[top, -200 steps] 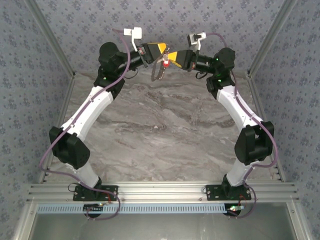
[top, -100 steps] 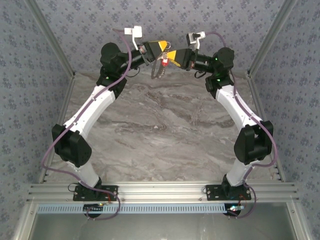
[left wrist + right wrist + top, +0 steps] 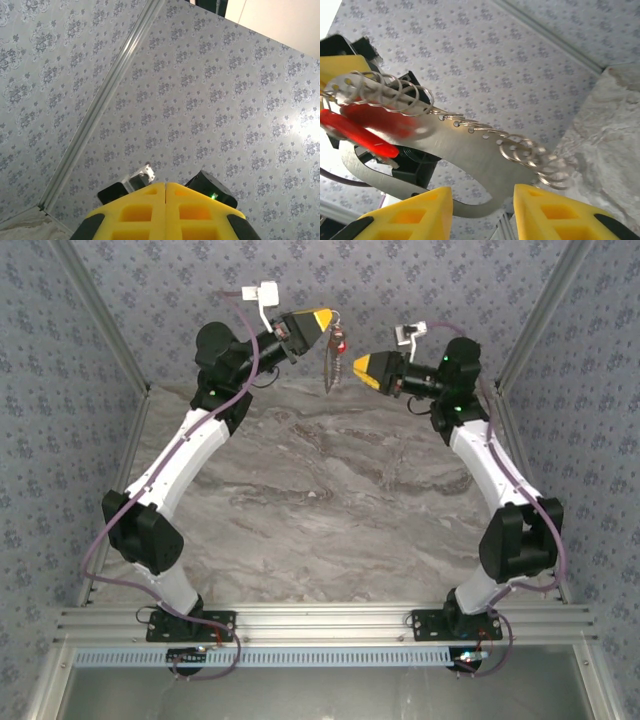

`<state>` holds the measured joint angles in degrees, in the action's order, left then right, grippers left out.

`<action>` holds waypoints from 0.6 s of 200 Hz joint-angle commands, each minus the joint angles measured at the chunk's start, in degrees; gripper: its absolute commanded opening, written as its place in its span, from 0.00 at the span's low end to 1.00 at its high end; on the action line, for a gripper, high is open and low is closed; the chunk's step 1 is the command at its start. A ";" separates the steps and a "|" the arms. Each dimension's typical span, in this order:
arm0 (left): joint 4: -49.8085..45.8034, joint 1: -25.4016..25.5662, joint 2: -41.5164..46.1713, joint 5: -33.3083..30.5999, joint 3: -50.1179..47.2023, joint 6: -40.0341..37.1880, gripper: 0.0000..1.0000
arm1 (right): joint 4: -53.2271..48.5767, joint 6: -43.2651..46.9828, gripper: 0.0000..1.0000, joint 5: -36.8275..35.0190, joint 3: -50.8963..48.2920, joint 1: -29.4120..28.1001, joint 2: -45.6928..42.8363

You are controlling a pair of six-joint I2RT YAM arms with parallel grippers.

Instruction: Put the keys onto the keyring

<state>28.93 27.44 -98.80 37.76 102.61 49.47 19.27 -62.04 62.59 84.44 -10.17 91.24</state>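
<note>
The left gripper (image 3: pixel 320 317) pinches the keyring (image 3: pixel 470 155) aloft, the red key (image 3: pixel 365 127) near its top. The right gripper (image 3: pixel 483 192) sits just beside, jaws spread.

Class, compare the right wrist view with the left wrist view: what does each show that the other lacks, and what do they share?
Right wrist: the keyring with small wire rings and the red key, seen past the right gripper, whose fingers are apart.
Left wrist: the right arm with its green light.
Both: the left gripper, shut, the patterned wall and a frame rail.
</note>
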 commanded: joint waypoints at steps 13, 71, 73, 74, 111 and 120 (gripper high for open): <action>4.21 0.26 0.28 -0.93 1.93 1.36 0.00 | -7.98 6.79 0.40 -2.62 0.60 2.75 -5.75; 5.42 0.34 0.61 -1.37 0.63 2.33 0.00 | -4.56 4.83 0.46 -6.26 7.05 -0.88 -5.83; 5.48 0.38 0.62 -1.37 0.59 2.35 0.00 | -4.41 4.83 0.46 -6.36 7.27 -1.07 -5.73; 5.50 0.40 0.63 -1.41 0.58 2.36 0.00 | -4.37 4.74 0.46 -6.44 7.42 -1.12 -5.68; 6.50 0.46 0.79 -1.95 -0.13 3.00 0.00 | 0.98 2.53 0.46 -9.79 11.25 -2.84 -3.75; 6.53 0.45 0.89 -2.13 -0.38 3.00 0.00 | 3.62 2.00 0.46 -11.13 11.13 -2.88 -3.62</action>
<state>30.50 27.51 -98.80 36.73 102.59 51.75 16.29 -58.46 55.55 93.36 -12.88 86.48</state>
